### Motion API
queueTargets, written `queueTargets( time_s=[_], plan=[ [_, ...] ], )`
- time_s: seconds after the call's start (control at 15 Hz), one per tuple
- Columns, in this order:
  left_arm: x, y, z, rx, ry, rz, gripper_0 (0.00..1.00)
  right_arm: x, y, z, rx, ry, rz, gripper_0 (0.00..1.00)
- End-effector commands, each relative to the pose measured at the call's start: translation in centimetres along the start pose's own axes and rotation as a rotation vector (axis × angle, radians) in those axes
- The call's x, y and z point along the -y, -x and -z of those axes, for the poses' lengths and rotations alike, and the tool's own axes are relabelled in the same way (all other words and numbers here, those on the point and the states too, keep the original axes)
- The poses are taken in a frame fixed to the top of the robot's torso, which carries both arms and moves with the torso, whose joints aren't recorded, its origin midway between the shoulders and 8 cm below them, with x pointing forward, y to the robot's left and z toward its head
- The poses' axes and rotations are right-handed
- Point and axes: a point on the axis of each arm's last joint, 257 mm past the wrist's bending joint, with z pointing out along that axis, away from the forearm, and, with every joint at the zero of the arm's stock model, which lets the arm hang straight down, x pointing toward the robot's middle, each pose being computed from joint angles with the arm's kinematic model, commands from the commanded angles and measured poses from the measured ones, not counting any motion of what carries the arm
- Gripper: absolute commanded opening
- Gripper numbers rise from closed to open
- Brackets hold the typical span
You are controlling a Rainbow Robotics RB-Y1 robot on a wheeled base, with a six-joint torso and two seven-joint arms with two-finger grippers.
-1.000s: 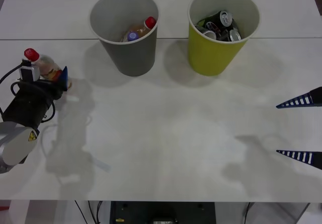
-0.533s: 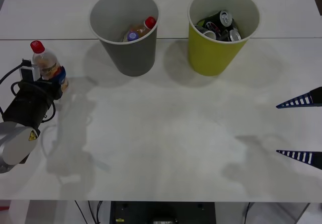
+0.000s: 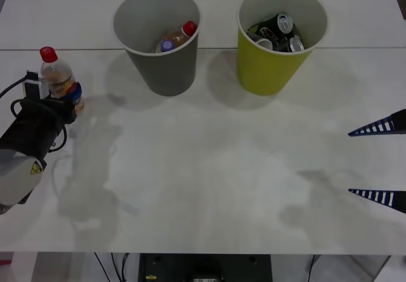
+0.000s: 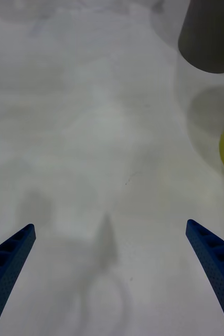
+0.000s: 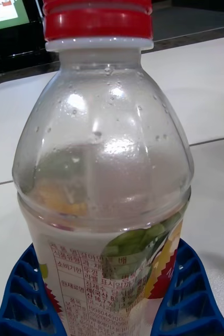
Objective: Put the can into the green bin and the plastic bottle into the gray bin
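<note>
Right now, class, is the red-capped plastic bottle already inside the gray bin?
No, the plastic bottle stands upright between the left gripper's fingers, apart from the gray bin.

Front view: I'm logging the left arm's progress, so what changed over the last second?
The left gripper, shut on the bottle, brought it from tilted to upright. The right gripper stayed open at the table's right; the gray bin and green bin are unchanged.

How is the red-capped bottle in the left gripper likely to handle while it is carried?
The plastic bottle is mostly empty, so probably light. Its thin clear wall may flex between the left gripper's fingers. Held low on the label, its tall upper part might sway.
</note>
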Motion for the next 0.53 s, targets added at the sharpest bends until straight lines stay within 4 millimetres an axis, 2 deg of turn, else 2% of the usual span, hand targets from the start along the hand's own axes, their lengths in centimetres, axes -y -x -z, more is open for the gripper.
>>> queueTargets(
  time_s=[0.07, 0.27, 0.4, 0.53],
  plan=[
    [-0.6, 0.7, 0.4, -0.059, -0.041, -0.009, 0.0, 0.0, 0.0, 0.0, 0.0, 0.0, 0.0, 1.0],
    [-1.3, 2.5, 1.6, -0.147, -0.093, 0.016, 0.0, 0.0, 0.0, 0.0, 0.0, 0.0, 0.0, 1.0],
    [-1.2, 4.1, 3.7, -0.246, -0.154, 0.027, 0.0, 0.0, 0.0, 0.0, 0.0, 0.0, 0.0, 1.0],
    [0.0, 5.3, 6.4, -0.36, -0.239, -0.003, 0.0, 0.0, 0.0, 0.0, 0.0, 0.0, 0.0, 1.0]
  ],
)
